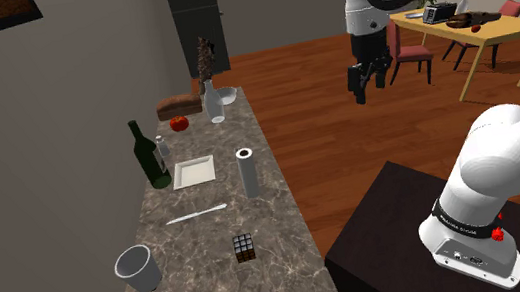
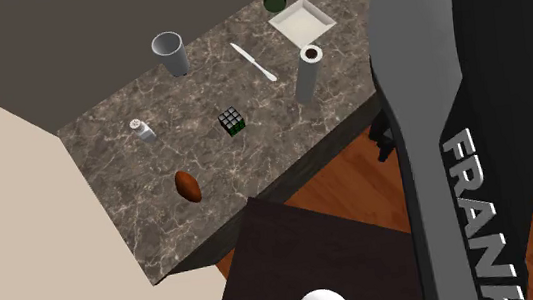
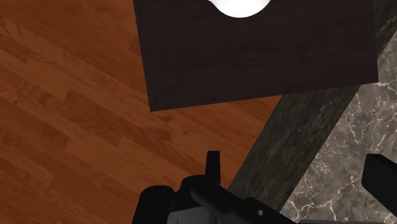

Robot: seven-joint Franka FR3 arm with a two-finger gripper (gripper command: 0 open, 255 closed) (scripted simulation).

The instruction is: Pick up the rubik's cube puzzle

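Two open vessels are sitting nearest the task's thing: a grey tapered cup [image 1: 139,267], its round mouth showing a plain grey inside, and a white square dish [image 1: 194,172] with a low rim and a plain white floor. Farther along the surface [image 1: 213,281], a clear glass vase [image 1: 213,105] is holding a brown sprig [image 1: 202,54], and a pale bowl [image 1: 228,95] is sitting just beside it; you cannot tell what lies in the bowl. Two bottles are standing beside the dish, a tall dark green bottle [image 1: 148,155] and a small clear bottle [image 1: 161,153]. You are also seeing one slim pale knife [image 1: 195,215], one upright white roll [image 1: 247,172], one small shaker [image 2: 141,131] with a dotted top, one brown oval lump [image 2: 189,186], one brown loaf [image 1: 179,106] and one round red fruit [image 1: 179,123]. The surface is showing dark stone with pale veins. The rubik's cube [image 1: 244,247] is resting on it near the edge facing the dark wood-grain stand [image 1: 388,226], its faces gridded in small squares. The jaws are hanging wide apart in the air, holding nothing, well apart from the cube, with the plank floor [image 3: 63,95], the stand and the surface's edge lying below them in the wrist view.
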